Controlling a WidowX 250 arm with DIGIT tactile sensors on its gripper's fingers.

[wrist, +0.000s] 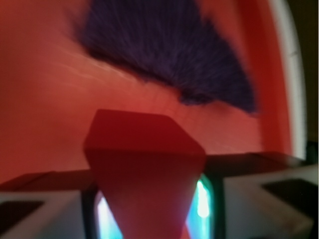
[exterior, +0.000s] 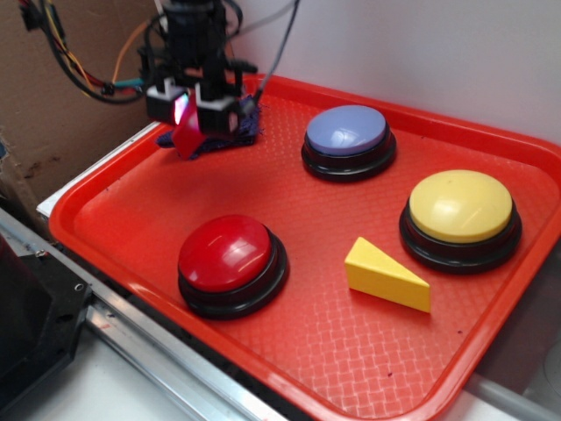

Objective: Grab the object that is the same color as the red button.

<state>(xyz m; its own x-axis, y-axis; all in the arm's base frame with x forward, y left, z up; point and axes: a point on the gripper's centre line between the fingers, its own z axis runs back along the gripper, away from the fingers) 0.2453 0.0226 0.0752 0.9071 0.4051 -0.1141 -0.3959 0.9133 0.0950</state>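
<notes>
The pincer is positioned over the far left corner of the red tray and is closed on the red wedge block. The block is clamped between the two white fingers and hangs with its lower end protruding below them, clear of the tray floor. In the wrist view, the red wedge block fills the centre of the frame between the fingers. A dark purple fuzzy item lies on the tray directly beneath and behind the pincer; the wrist view shows it as a blurred purple patch.

Toward the near left of the tray sits the red button. The lavender-blue button sits at the far centre. The yellow wedge lies between the red button and the yellow button, just beside the latter. The tray rests on a white surface.
</notes>
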